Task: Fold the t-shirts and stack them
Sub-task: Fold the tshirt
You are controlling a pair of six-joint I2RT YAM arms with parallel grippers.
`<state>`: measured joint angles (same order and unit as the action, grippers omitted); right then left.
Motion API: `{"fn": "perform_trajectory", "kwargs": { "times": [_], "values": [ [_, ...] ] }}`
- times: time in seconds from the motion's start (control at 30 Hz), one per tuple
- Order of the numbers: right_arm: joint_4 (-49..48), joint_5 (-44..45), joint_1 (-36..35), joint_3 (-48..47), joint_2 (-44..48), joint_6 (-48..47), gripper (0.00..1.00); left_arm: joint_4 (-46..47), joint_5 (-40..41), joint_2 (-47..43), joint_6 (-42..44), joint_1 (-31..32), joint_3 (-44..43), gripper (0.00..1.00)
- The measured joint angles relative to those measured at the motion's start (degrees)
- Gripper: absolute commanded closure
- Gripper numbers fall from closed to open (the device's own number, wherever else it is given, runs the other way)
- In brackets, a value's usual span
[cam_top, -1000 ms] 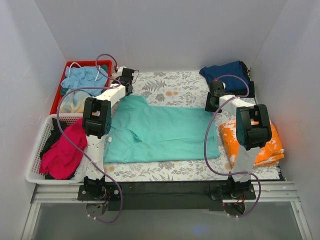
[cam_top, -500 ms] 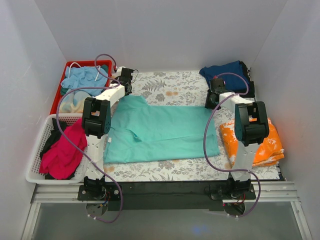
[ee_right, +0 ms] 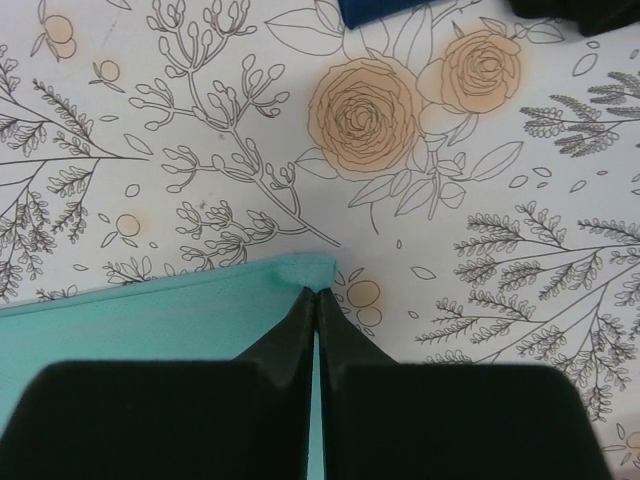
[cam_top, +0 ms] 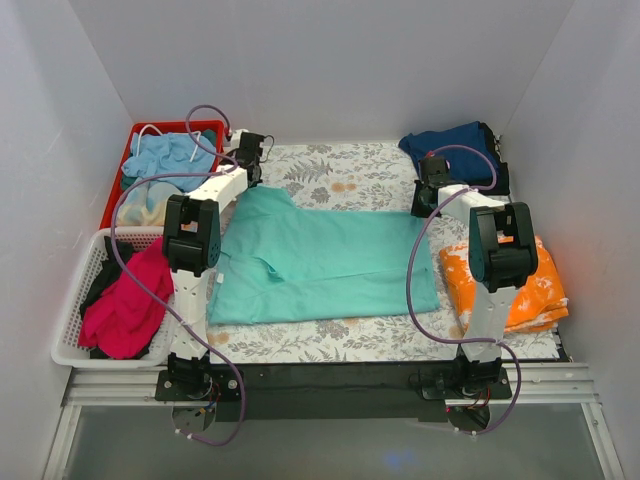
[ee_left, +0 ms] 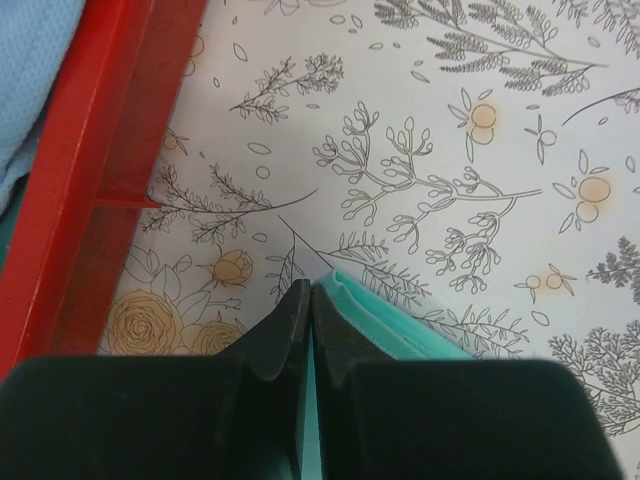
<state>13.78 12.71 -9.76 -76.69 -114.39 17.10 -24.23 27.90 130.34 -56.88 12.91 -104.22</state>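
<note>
Flowered cloth covers the worktop (cam_top: 340, 180), with the teal t-shirt (cam_top: 320, 265) spread flat on it. At the shirt's far left corner the left pincer (ee_left: 311, 292) is pinched together on the cloth. The right pincer (ee_right: 317, 297) is clamped on the far right corner, right at the hem. A fold toward the shirt's near hem seems to be in hand. Both corners should rise together and travel level, keeping the far edge taut. The right grip looks shallow and might slip.
</note>
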Motion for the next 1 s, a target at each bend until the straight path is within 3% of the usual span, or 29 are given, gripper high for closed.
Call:
{"fn": "perform_trajectory", "kwargs": {
  "times": [0.4,0.83,1.0],
  "values": [
    [2.08,1.51,0.79,0.87,6.67,-0.44,0.99,1.33,-1.25,-4.85,-0.59,-0.17,1.05,1.00],
    [2.32,-1.11,0.79,9.99,17.49,0.00,0.99,4.90,-6.95,-22.38,-2.03,0.07,9.46,1.00],
    [2.36,-2.64,0.79,15.34,20.74,0.63,0.99,4.52,-7.85,-29.44,-4.68,1.36,18.47,1.00]
  ]
}}
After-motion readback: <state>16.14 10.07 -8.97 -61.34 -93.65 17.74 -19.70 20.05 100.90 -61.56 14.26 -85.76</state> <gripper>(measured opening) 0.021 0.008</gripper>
